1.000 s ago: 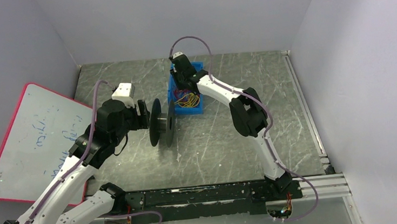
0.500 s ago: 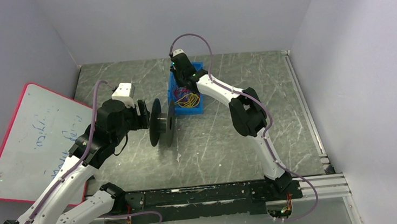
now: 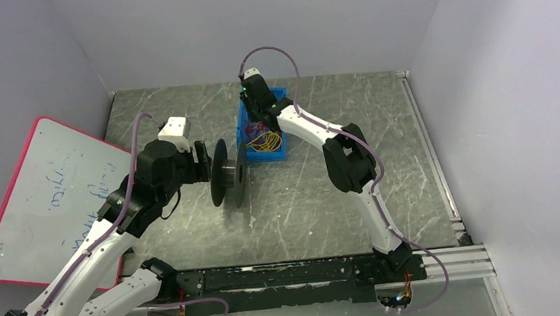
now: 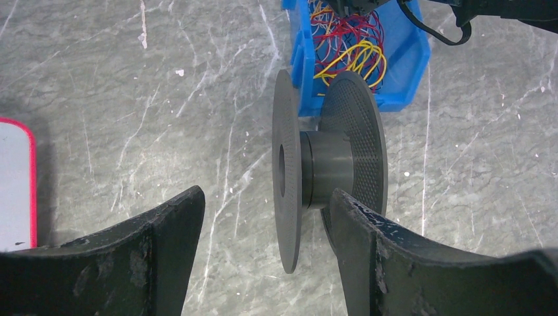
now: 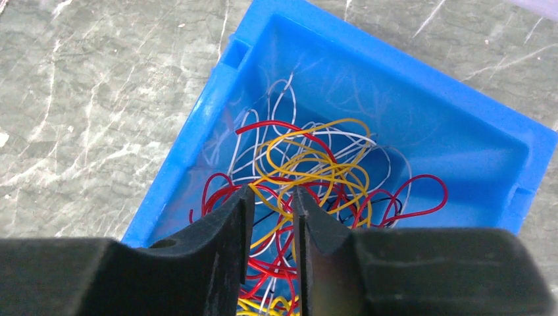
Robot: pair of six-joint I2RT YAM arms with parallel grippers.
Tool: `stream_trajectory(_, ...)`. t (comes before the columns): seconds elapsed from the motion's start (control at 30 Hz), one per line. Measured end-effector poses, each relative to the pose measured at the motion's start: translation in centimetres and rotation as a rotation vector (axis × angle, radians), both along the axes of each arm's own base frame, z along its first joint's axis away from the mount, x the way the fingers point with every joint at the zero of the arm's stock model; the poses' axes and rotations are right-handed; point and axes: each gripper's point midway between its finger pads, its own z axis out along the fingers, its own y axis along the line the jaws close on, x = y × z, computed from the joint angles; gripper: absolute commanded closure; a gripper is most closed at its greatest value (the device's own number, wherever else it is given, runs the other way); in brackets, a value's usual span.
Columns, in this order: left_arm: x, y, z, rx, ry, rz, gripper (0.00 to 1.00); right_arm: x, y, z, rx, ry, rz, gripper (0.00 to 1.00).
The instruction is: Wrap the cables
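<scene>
The cables (image 5: pixel 316 164) are a tangle of thin yellow, red and white wires lying in a blue bin (image 5: pixel 197 138). They also show in the top view (image 3: pixel 264 140) and the left wrist view (image 4: pixel 349 39). My right gripper (image 5: pixel 271 192) hangs in the bin (image 3: pixel 280 155) with its jaws narrowly apart and several wire loops running through the gap. It shows in the top view (image 3: pixel 258 120). A black empty spool (image 3: pixel 229 172) stands on its rims just left of the bin. My left gripper (image 4: pixel 266 194) is wide open, with the spool (image 4: pixel 326 168) just ahead of its fingertips.
A red-framed whiteboard (image 3: pixel 51 193) leans at the left wall; its corner shows in the left wrist view (image 4: pixel 13 184). The grey marbled tabletop (image 3: pixel 318 193) is walled at the back and sides. A metal rail (image 3: pixel 450 212) runs along the right edge.
My right gripper has shifted slightly toward the back of the bin. The left arm and the spool have not moved.
</scene>
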Motion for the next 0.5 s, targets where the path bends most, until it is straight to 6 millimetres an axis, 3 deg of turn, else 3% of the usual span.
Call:
stream_trajectory(0.07, 0.0, 0.0, 0.0, 0.001, 0.001, 0.000, 0.26, 0.0, 0.0, -0.1, 0.000, 0.000, 0.000, 0.77)
stream_trajectory(0.17, 0.0, 0.0, 0.0, 0.001, 0.001, 0.000, 0.26, 0.1, 0.1, -0.5, -0.002, 0.003, 0.003, 1.00)
stream_trajectory(0.37, 0.0, 0.0, -0.1, 0.003, 0.003, 0.000, 0.26, 0.1, 0.1, -1.1, -0.007, 0.009, 0.002, 1.00)
stream_trajectory(0.5, 0.1, -0.1, -0.2, 0.007, 0.007, -0.001, 0.26, 0.2, 0.0, -0.2, 0.003, -0.008, -0.001, 1.00)
